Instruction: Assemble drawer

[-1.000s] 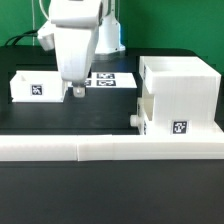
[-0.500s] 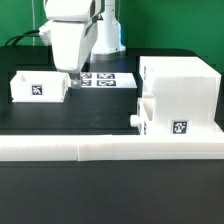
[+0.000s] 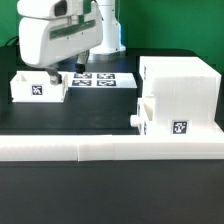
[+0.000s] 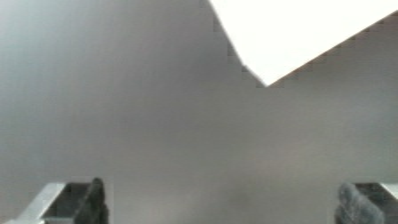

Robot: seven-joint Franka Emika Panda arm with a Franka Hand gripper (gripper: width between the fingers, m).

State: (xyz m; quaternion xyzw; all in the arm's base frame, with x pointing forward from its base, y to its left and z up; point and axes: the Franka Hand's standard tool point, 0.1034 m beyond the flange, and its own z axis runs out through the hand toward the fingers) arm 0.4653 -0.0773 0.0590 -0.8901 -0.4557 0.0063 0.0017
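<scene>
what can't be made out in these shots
- Loose tray, exterior view: the gripper and arm cover its rear right corner, so its inside and any contact are hidden.
- Marker board, exterior view: tags too small to read.
- Wrist view: blurred; only the fingertips and a white corner show, of which part is unclear.
- Casing: a tray's knob sticks out; how deep that tray sits is hidden.

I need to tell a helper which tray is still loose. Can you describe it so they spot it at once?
Start at the tall white casing on the exterior view's right, then look across the black table to the far left. The loose tray is the small open white box there, under the end effector. Unlike the other tray, it sits outside the casing.
</scene>
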